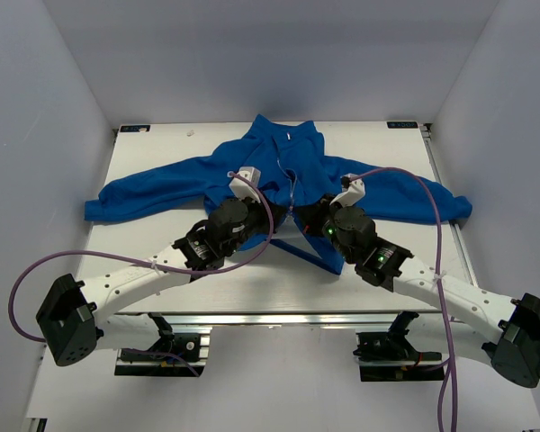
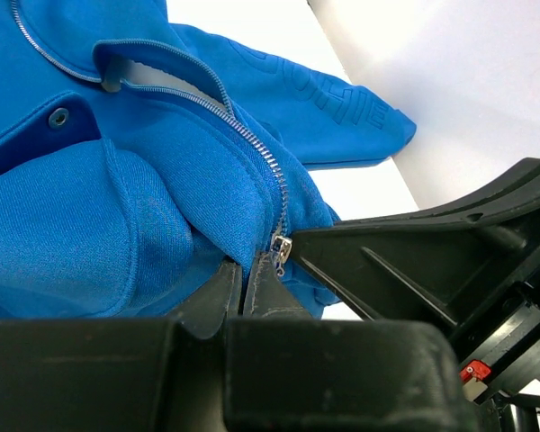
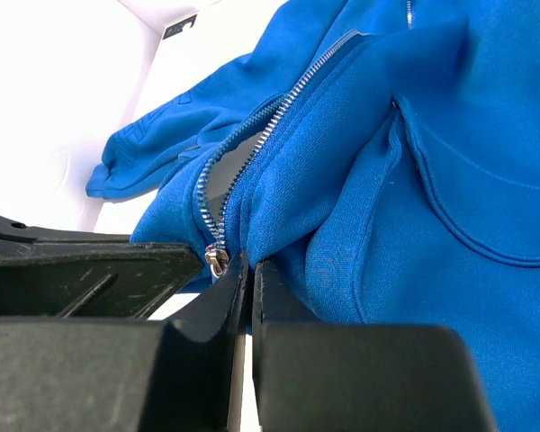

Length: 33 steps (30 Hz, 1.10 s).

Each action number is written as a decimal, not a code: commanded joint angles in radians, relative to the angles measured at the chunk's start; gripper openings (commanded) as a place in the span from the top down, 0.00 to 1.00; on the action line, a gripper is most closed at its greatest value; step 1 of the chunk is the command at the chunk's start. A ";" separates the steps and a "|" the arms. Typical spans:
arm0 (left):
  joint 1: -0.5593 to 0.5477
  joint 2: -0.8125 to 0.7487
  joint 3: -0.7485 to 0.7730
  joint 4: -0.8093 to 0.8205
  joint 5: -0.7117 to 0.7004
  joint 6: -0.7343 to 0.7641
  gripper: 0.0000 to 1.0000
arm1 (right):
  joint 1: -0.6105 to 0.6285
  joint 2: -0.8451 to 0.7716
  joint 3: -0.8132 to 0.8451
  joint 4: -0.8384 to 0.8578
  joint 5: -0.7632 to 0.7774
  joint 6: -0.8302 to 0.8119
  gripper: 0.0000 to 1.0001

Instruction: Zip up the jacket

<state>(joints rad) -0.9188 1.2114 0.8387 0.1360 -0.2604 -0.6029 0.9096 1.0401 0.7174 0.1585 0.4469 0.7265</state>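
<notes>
The blue jacket [image 1: 283, 162] lies spread on the white table [image 1: 162, 148], front up. From above, its collar points to 12 o'clock, one sleeve runs out toward 9 o'clock and the other toward 3 o'clock, and the hem faces my bases at 6 o'clock.

Both my arms reach in to the bottom of the front opening. My left gripper [image 1: 277, 214] comes from 8 o'clock and my right gripper [image 1: 313, 216] from 4 o'clock, and their tips are just beside each other at the hem.

In the left wrist view, my left fingers [image 2: 218, 292] are pressed together on a fold of blue fleece. The silver zipper slider [image 2: 281, 248] sits just above them, at the zipper's low end.

In the right wrist view, my right fingers [image 3: 272, 292] are also pinched on the fleece edge, right beside the slider. From there the two rows of teeth part, showing a greyish gap, then run away toward 1 o'clock.
</notes>
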 commanded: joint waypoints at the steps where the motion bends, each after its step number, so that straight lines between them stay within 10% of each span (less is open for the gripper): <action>1: -0.009 -0.039 -0.006 0.034 0.039 -0.014 1.00 | -0.003 -0.012 0.031 0.091 0.038 0.016 1.00; 33: -0.009 -0.047 0.010 0.057 0.021 -0.003 1.00 | -0.003 -0.026 0.007 0.012 -0.022 0.024 1.00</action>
<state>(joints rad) -0.9188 1.1820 0.8177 0.1432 -0.2646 -0.6102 0.9096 1.0210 0.7162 0.1139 0.4221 0.7338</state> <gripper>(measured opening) 0.036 0.023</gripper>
